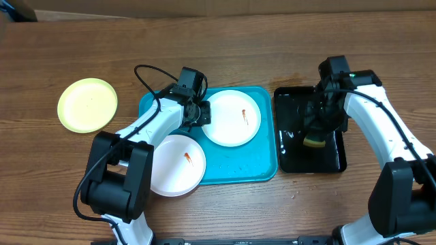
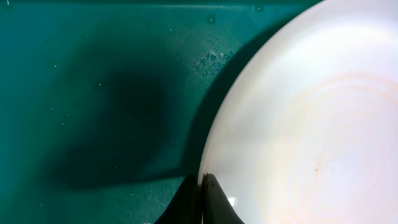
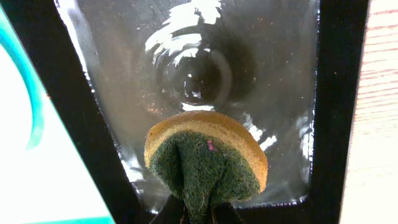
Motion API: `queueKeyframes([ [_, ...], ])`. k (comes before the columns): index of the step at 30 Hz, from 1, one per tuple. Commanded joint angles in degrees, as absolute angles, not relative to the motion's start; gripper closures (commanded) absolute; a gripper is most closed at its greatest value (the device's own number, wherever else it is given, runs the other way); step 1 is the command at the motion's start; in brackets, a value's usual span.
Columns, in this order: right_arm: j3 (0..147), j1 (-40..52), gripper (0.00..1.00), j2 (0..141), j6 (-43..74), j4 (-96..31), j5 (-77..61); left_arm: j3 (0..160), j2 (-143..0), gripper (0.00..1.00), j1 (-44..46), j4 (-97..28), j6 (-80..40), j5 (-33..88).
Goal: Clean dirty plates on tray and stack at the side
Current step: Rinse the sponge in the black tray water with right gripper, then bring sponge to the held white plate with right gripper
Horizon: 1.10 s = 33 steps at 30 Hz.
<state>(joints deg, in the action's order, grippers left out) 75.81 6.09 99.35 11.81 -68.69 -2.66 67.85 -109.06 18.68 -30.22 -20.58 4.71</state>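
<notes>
Wood table, w/ tray mid-front. Upper plate, white, lies in tray's back-right part. An orange smear sits right of its centre. Its rim runs close to tray's back & right rims. L fingers are at this plate's left edge; wrist view shows them pinched nearly together on the rim, one tip over tray floor, one over the plate.

Lower plate, also white & smeared, overhangs tray's front-left corner, partly on wood, beside L arm. Tray's front-right floor shows bare turquoise w/ small specks.

Yellow plate lies on wood left of tray, well apart from it.

Black tray stands just beside tray's right rim, a thin gap between. R fingers clamp a sponge, green face creased in the pinch, tan layer behind. It is over the black tray's wet, shiny floor, nr its front edge. Wood shows right of the black tray.
</notes>
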Motion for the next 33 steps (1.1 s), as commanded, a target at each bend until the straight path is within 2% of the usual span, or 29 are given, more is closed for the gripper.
queueKeyframes([
  [1,78.5,6.3,0.96,97.6,11.8,-69.1,-2.2,67.6,-110.3,0.96,19.2,-30.9,-19.9,4.5],
  [5,78.6,6.5,0.96,97.6,11.6,-68.2,-5.1,67.6,-110.3,0.96,19.2,-30.8,-19.9,4.5],
  [9,78.7,8.0,0.96,97.6,8.7,-65.5,-15.2,67.6,-110.3,0.96,19.2,-30.8,-19.9,4.5],
  [14,78.7,13.9,0.96,97.6,9.0,-58.7,-20.4,67.6,-110.3,0.96,19.2,-30.8,-19.9,4.5],
  [18,78.7,20.6,0.96,98.0,9.0,-51.7,-16.7,67.6,-110.3,0.96,19.2,-30.7,-19.9,4.5],
  [25,76.2,30.5,0.96,101.2,9.2,-39.6,4.0,67.6,-110.3,0.96,19.2,-30.7,-19.9,4.6],
  [33,76.1,32.8,0.96,107.4,9.2,-35.3,7.7,67.6,-110.3,0.96,19.2,-30.7,-19.9,4.5],
])
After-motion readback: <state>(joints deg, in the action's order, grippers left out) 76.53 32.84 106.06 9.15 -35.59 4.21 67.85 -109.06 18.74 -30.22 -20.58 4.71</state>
